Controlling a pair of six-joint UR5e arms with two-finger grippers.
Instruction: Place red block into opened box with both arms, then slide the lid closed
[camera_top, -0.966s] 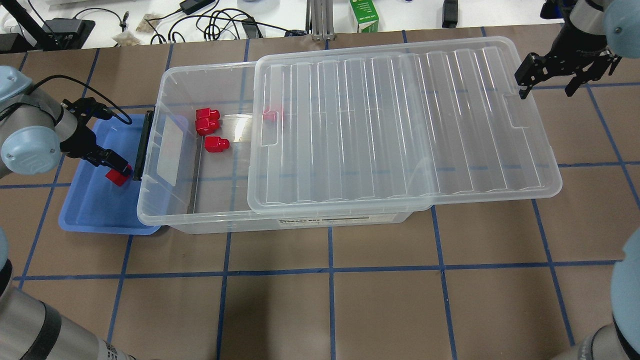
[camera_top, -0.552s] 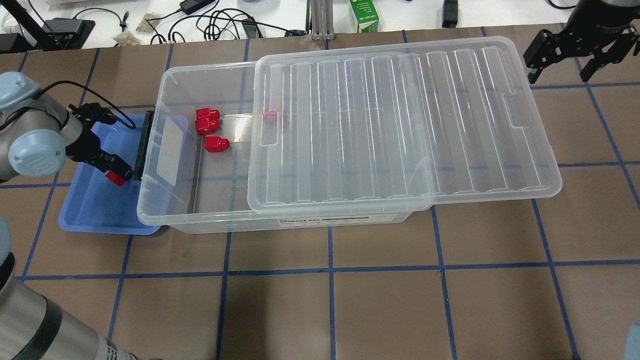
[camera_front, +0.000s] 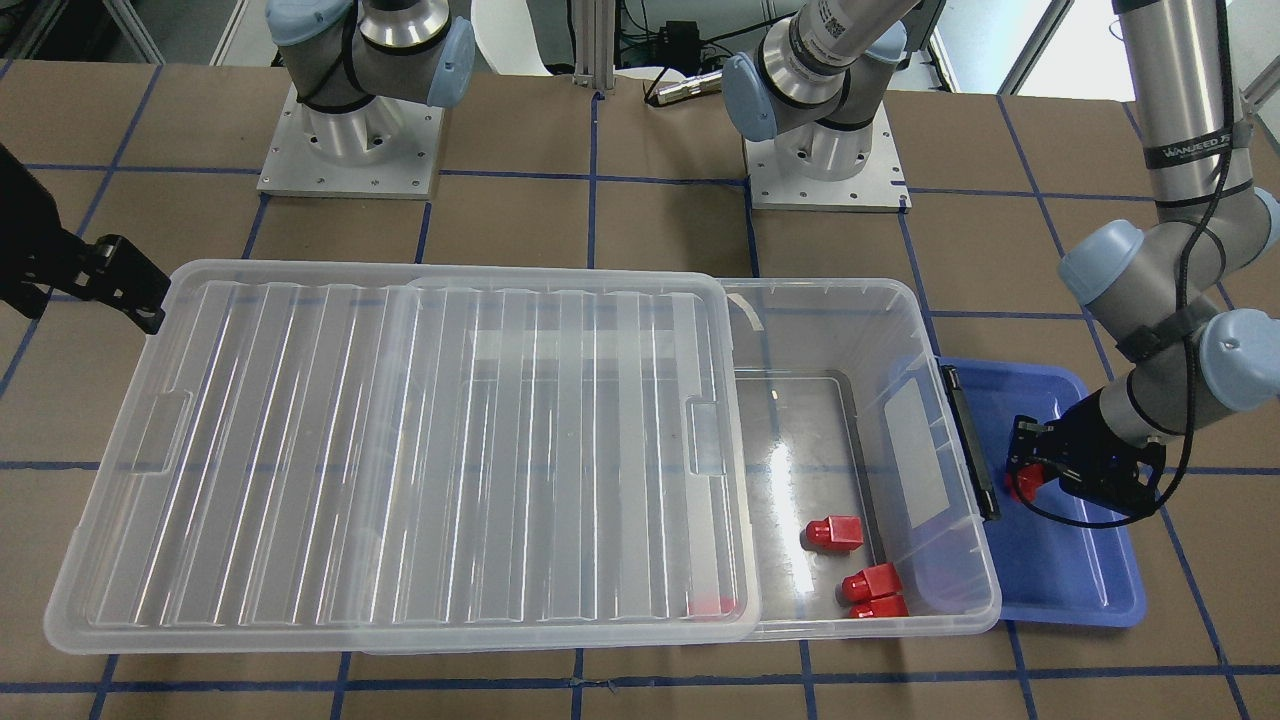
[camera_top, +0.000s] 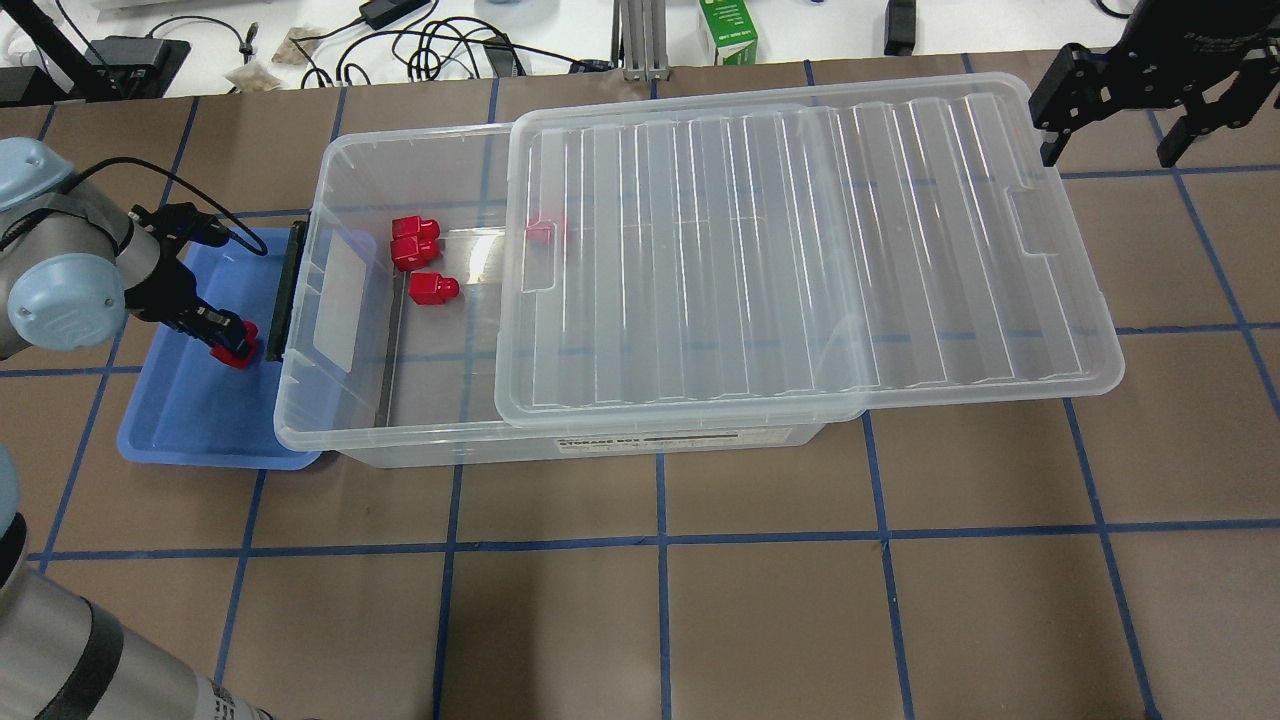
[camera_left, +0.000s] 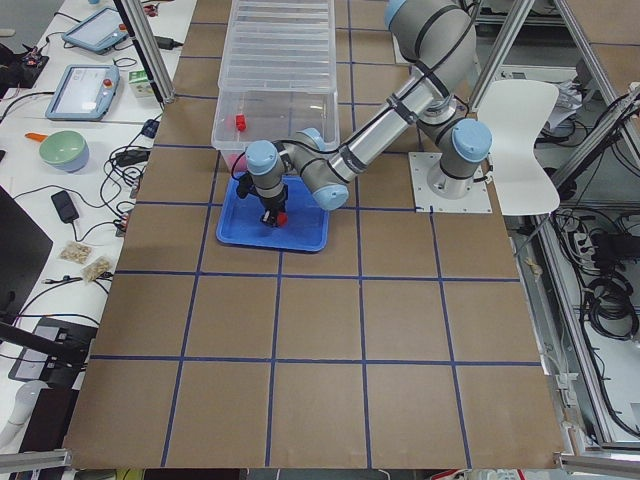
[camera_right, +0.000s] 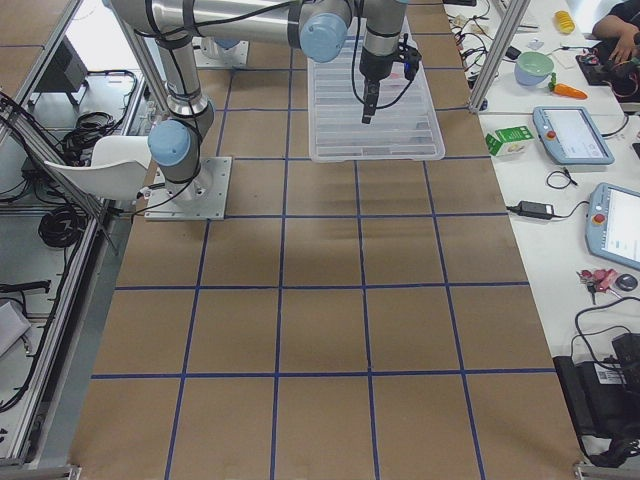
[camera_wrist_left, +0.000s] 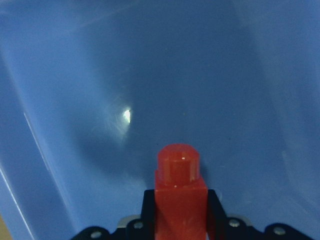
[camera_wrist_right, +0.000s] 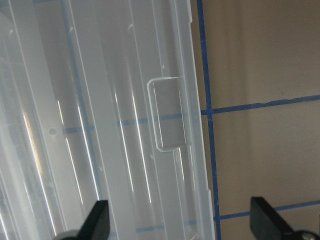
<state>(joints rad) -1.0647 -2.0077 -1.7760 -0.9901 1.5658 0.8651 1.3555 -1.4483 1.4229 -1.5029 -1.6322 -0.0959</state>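
My left gripper (camera_top: 228, 343) is down inside the blue tray (camera_top: 190, 430) and shut on a red block (camera_wrist_left: 179, 192). The block's stub points away from the wrist, just above the tray floor. This red block (camera_front: 1018, 484) sits beside the black bar of the clear box (camera_top: 300, 405). Three red blocks (camera_top: 415, 250) lie in the box's open left part, and one more (camera_top: 545, 232) shows faintly under the lid. The ridged lid (camera_top: 800, 250) covers the box's right part and overhangs to the right. My right gripper (camera_top: 1110, 130) hangs open above the lid's far right corner, near its notch (camera_wrist_right: 167, 112).
A green carton (camera_top: 728, 32) and cables (camera_top: 430, 45) lie along the far table edge. The two arm bases (camera_front: 350, 140) stand on the robot's side. Brown table (camera_top: 660, 620) with blue tape lines stretches out in front of the box.
My right gripper has risen higher above the table, still open. My left gripper has stayed in the tray with the red block, shifting only slightly.
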